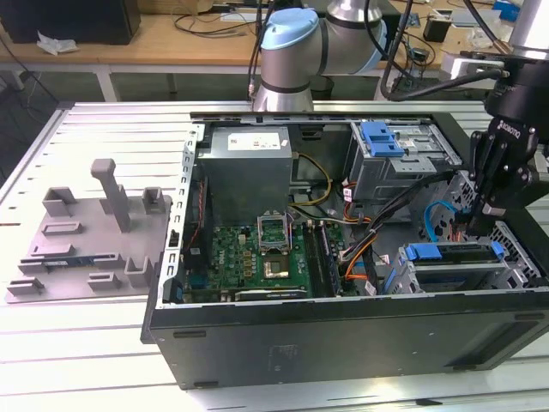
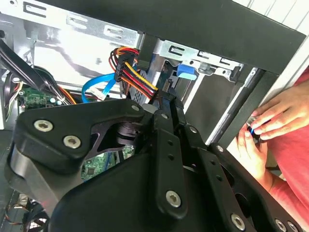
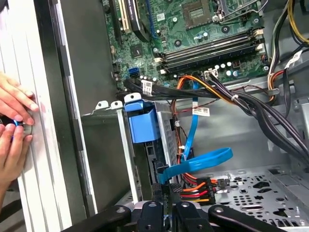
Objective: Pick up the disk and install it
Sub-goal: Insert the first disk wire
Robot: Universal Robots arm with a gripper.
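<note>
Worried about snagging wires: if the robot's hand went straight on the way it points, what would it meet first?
Probably the red, orange and yellow wire bundle just ahead of the hand; depth is unclear.

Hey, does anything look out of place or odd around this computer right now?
One thing stands out: a person's hands hold something small just outside the dark metal computer case's wall, close to the black gripper. Inside, a blue flat cable loops loose beside the blue-framed silver disk.
</note>
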